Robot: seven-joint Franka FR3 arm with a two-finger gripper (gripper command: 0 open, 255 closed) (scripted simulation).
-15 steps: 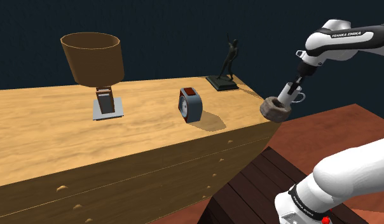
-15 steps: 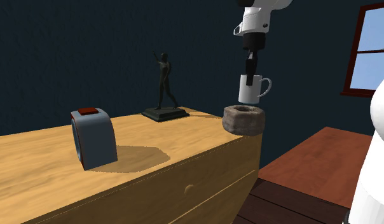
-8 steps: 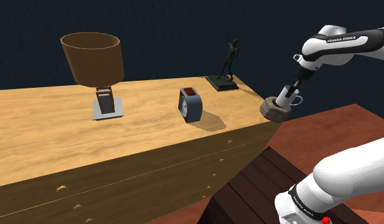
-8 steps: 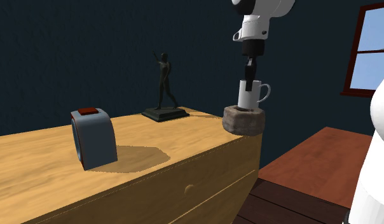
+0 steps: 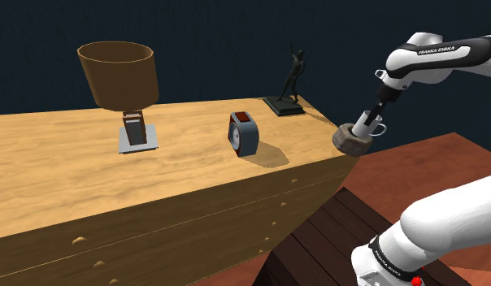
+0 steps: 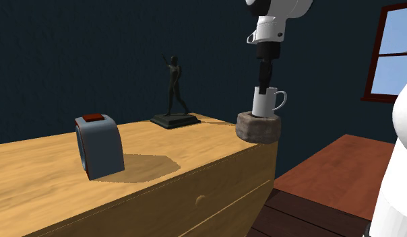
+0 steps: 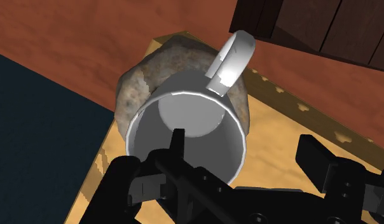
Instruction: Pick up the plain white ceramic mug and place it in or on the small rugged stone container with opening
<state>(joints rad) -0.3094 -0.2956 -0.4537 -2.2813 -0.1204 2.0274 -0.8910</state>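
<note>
Your mug [image 6: 265, 102] stands upright in the opening of the rough stone container [image 6: 257, 126], which sits right at the corner of the wooden counter [image 6: 189, 145]. The step in hand looks like the release and retreat. Draw the tool [image 6: 263, 83] straight up along the mug's axis, with no sideways drift. The container is at the very edge, so a nudge could tip it or the mug off the corner. Watch the handle [image 7: 232, 60]: it points away from the tool, out over the container's rim, so keep any swing away from that side until you are well above it.

In the wrist view the fingers [image 7: 318, 159] stand wide apart. One is well clear of the mug's wall and the other reaches inside the mug's mouth. A thin black part of the tool reaches over the mug's mouth. I judge that the tool grips nothing; the mug rests on the container alone.
</note>
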